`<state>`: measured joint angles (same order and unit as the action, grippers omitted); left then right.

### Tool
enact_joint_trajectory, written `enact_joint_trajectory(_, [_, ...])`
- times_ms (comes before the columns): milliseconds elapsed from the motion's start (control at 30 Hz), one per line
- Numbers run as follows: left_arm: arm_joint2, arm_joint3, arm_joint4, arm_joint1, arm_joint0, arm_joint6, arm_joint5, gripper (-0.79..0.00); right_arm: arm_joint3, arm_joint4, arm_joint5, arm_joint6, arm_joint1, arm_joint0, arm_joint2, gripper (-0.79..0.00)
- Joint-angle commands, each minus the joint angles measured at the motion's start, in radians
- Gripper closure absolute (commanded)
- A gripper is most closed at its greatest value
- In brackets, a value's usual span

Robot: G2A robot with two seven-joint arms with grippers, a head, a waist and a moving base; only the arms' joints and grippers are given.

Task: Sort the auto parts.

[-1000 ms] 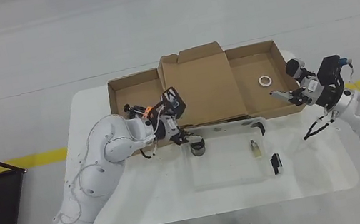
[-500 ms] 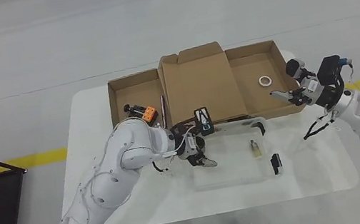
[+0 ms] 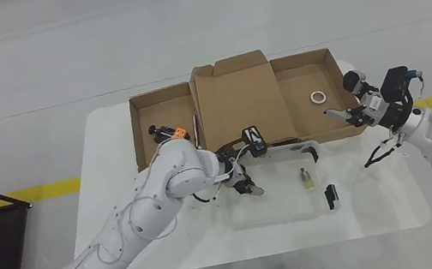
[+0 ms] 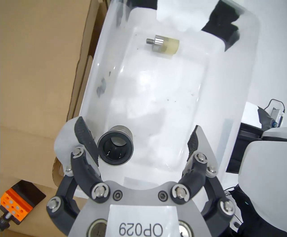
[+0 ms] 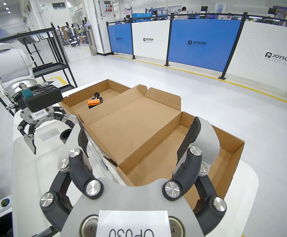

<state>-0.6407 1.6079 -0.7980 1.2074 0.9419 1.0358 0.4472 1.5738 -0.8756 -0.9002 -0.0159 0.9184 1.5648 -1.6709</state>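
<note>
Your left tool (image 4: 138,128) hangs wide open and empty over the clear tray (image 4: 224,107). The black bushing (image 4: 115,145) lies in the tray just beside one finger, with a small metal part (image 4: 163,44) toward the tray's other end. Your right tool (image 5: 139,125) is also wide open and empty, at the edge of the cardboard box (image 5: 143,116).

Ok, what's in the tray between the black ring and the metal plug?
Nothing. In the left wrist view, the tray floor between the ring and the plug is bare.

Top camera high above table (image 3: 105,145), wrist cameras low and close; cardboard box (image 3: 242,108) common
</note>
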Motion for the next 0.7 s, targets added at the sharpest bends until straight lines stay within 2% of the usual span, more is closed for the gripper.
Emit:
enact_joint_trajectory(0, [0.014, -0.007, -0.004, 0.005, -0.005, 0.012, -0.027, -0.785, 0.0, 0.0, 0.0, 0.0, 0.0, 0.0, 0.0, -0.785])
enact_joint_trajectory(367, [0.086, -0.055, -0.012, 0.042, -0.037, 0.034, -0.093, -0.785, 0.0, 0.0, 0.0, 0.0, 0.0, 0.0, 0.0, -0.785])
enact_joint_trajectory(667, [0.101, -0.062, 0.061, 0.049, -0.049, -0.019, 0.082, -0.785, 0.0, 0.0, 0.0, 0.0, 0.0, 0.0, 0.0, -0.785])
